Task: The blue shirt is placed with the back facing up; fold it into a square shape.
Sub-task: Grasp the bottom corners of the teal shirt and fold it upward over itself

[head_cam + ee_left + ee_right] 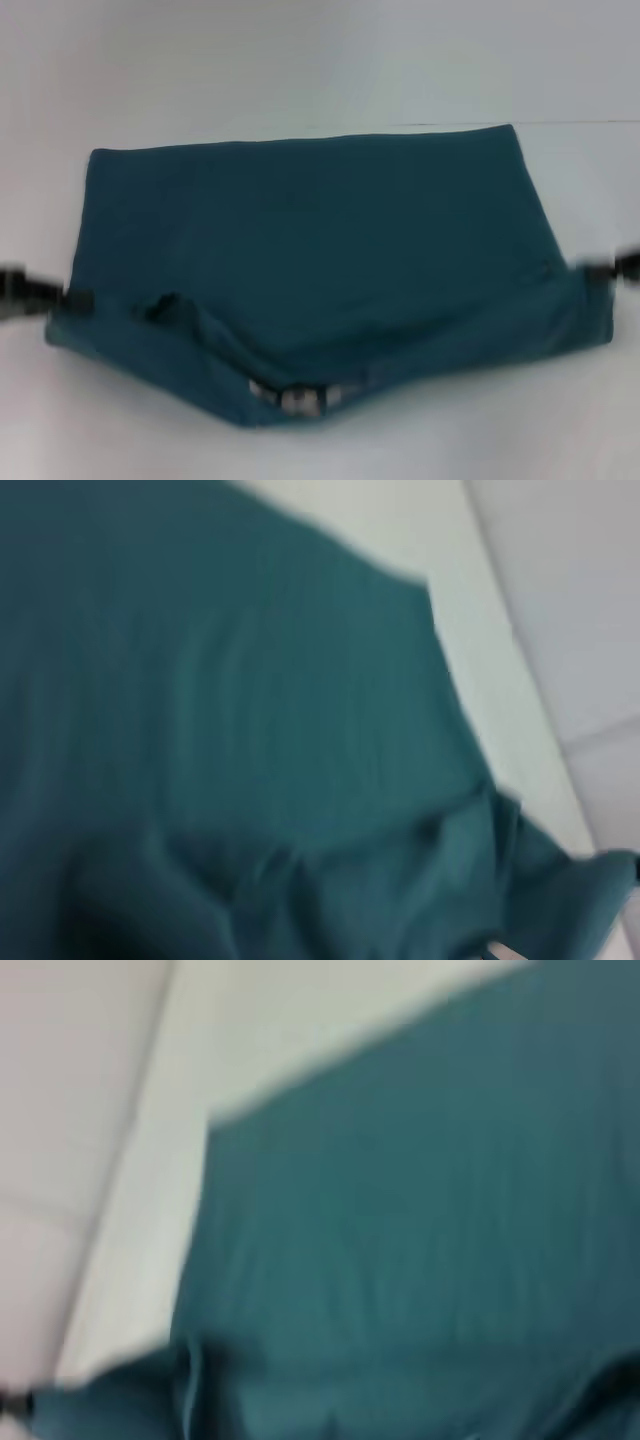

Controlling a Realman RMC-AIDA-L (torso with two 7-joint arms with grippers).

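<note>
Nearest us, the shirt's front edge is sagging to a low point at centre, and a strip of white lettering is showing on the underside there. That edge looks lifted and folded back over the rest; we can't tell how high it is sitting off the bench.

We're holding the shirt at both near corners. Left claw is sitting at the left corner, dark fingers touching the cloth edge. It is pinched on the fabric, though the fingertips are blurred. Right claw is sitting at the right corner, same story: touching the cloth and gripping it.

Between the claws the fabric is hanging slack, with a crumpled pocket of folds just inside the left corner.

Farther out, the shirt body is lying flat on the white bench, plain side up, its far edge running straight across, right far corner sitting a bit farther back than the left.

Left wrist view is showing mostly teal cloth with wrinkles bunching close to the camera, and white bench beyond the shirt's edge. Right wrist view is showing smooth cloth with a straight edge and bench beside it. Neither is showing its own fingers.
</note>
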